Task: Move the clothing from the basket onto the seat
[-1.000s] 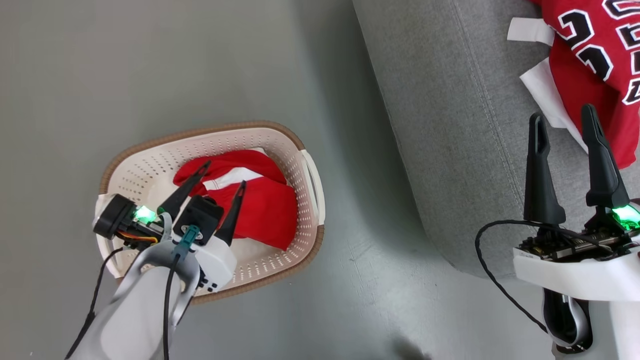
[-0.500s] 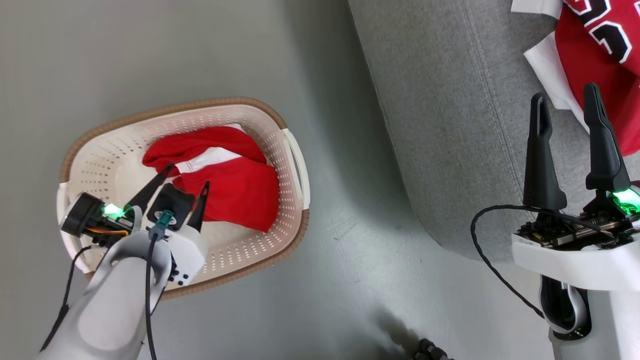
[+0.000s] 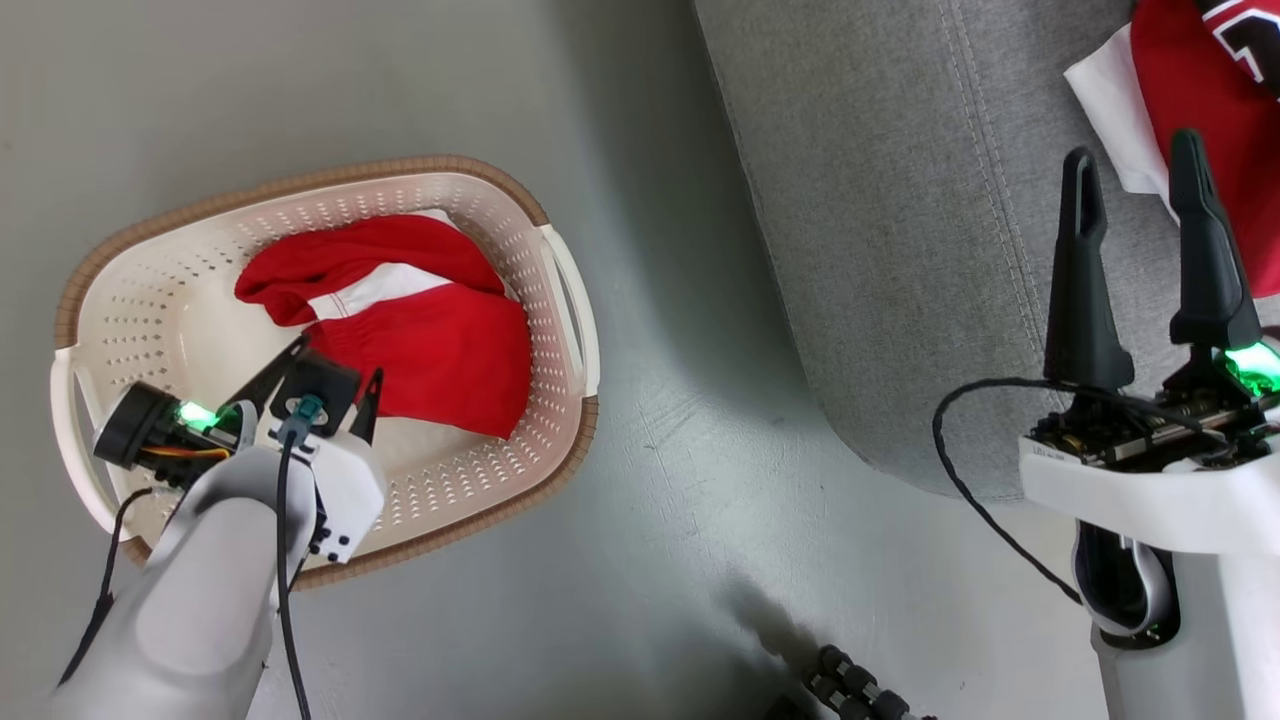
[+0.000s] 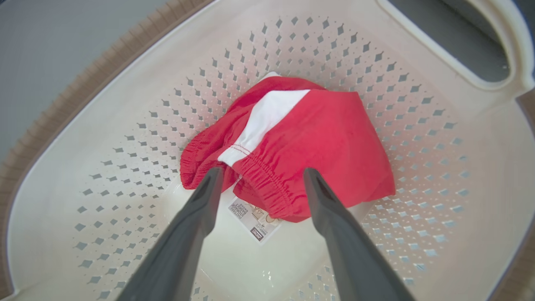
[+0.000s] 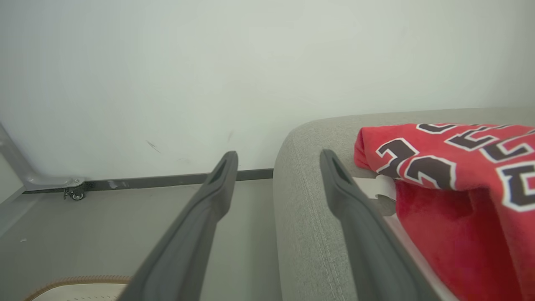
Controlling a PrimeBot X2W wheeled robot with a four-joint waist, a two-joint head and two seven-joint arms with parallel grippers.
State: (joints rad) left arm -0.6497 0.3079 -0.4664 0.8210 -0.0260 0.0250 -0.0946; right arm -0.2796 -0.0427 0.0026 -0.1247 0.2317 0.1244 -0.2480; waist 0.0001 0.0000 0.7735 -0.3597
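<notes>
A plain red garment with a white stripe [image 3: 400, 320] [image 4: 309, 142] lies crumpled in the cream perforated basket [image 3: 150, 290] [image 4: 125, 104] on the floor. My left gripper [image 3: 335, 365] [image 4: 261, 177] reaches down into the basket, open, its fingertips above the garment's gathered waistband. A red jersey with black numerals [image 3: 1200, 90] [image 5: 459, 167] rests on the grey seat [image 3: 900, 200] [image 5: 309, 217]. My right gripper [image 3: 1135, 165] [image 5: 278, 156] hovers open over the seat's edge beside the jersey, holding nothing.
Grey floor [image 3: 650, 500] runs between basket and seat. A printed sticker [image 4: 255, 219] shows on the basket's bottom under the garment. A dark ribbed part [image 3: 850, 690] pokes in at the bottom edge. A white wall with a dark baseboard [image 5: 167, 180] stands beyond the seat.
My left gripper has pushed deeper into the basket, down toward the garment's waistband. The head camera has shifted, so basket and seat sit further left and up. Both grippers stay open.
</notes>
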